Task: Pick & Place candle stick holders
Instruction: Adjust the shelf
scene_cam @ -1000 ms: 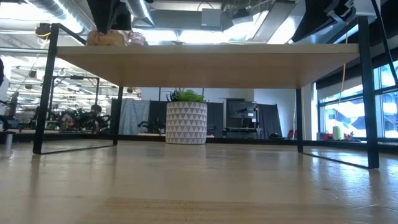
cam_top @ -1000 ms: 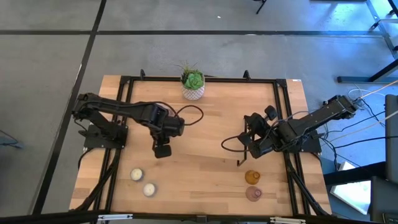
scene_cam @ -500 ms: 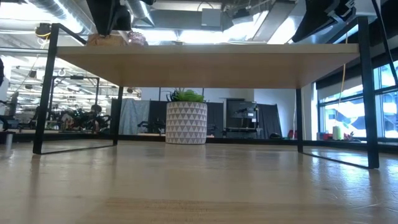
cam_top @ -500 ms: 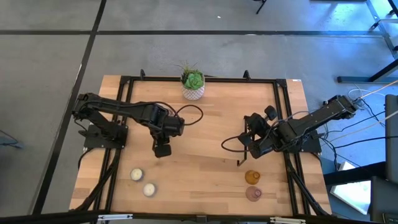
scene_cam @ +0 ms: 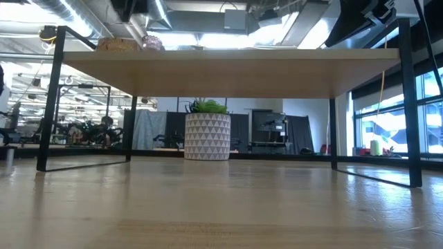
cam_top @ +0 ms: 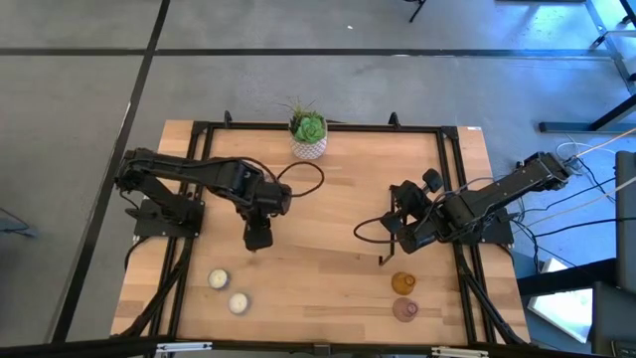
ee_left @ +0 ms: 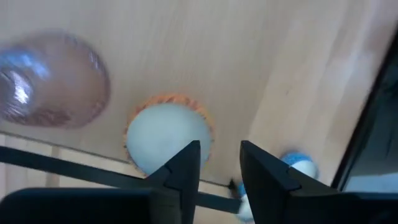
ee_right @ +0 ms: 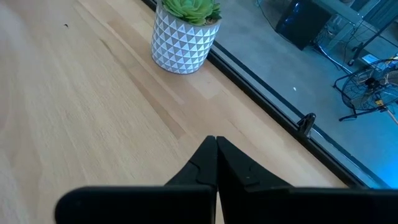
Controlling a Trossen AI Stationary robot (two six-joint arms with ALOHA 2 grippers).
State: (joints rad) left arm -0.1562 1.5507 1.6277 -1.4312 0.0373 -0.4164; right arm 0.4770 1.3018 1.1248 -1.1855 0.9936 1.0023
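Two cream holders point(cam_top: 228, 291) sit near the table's point(cam_top: 338, 209) front left, amber holder point(cam_top: 401, 283) and pink holder point(cam_top: 404, 309) front right. Left gripper point(cam_top: 257, 240) fingers slightly parted, grasping nothing. Right gripper point(cam_top: 396, 190) clenched, empty.

Overhead looks straight down, low looks level across; both share the white pot point(cam_top: 309, 146).
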